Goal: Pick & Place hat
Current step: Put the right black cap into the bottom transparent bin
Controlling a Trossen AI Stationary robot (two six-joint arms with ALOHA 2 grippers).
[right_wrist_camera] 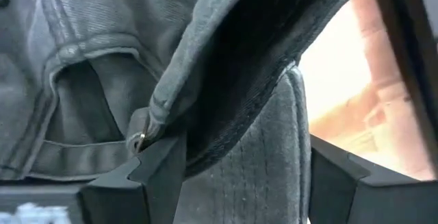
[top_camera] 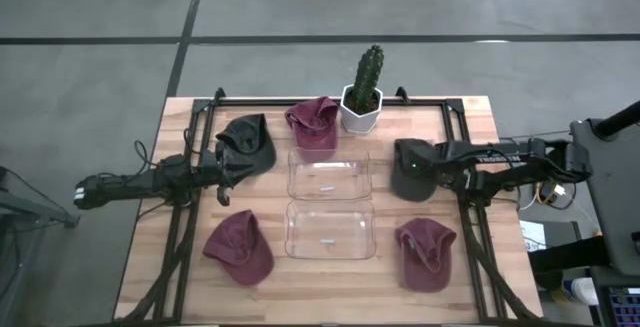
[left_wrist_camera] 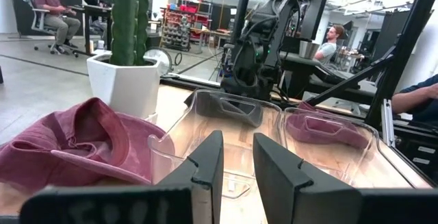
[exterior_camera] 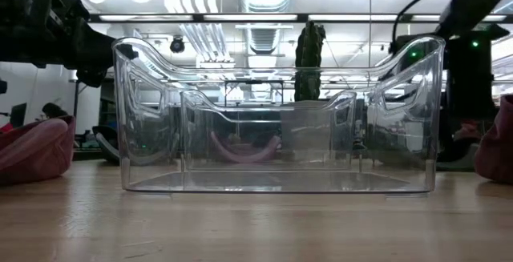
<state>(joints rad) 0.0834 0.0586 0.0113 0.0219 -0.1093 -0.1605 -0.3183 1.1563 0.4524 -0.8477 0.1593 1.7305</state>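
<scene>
Right gripper taking hold of the grey hat at the worktop's 3 o'clock side

The grey hat (top_camera: 411,170) lies at 3 o'clock of the far clear bin (top_camera: 329,176), and the right gripper (right_wrist_camera: 236,166) has its fingers spread round a fold of the cloth, not yet pinched together. It looks light, soft and floppy, so it will likely sag; the thicker brim or band should give the surest hold. The left gripper (left_wrist_camera: 237,157) hangs at 9 o'clock, fingers a little apart and empty, near a second dark hat (top_camera: 248,145). Maroon hats (top_camera: 240,247) lie about the worktop (top_camera: 180,127), with a potted cactus (top_camera: 363,92) at 12 o'clock.
</scene>
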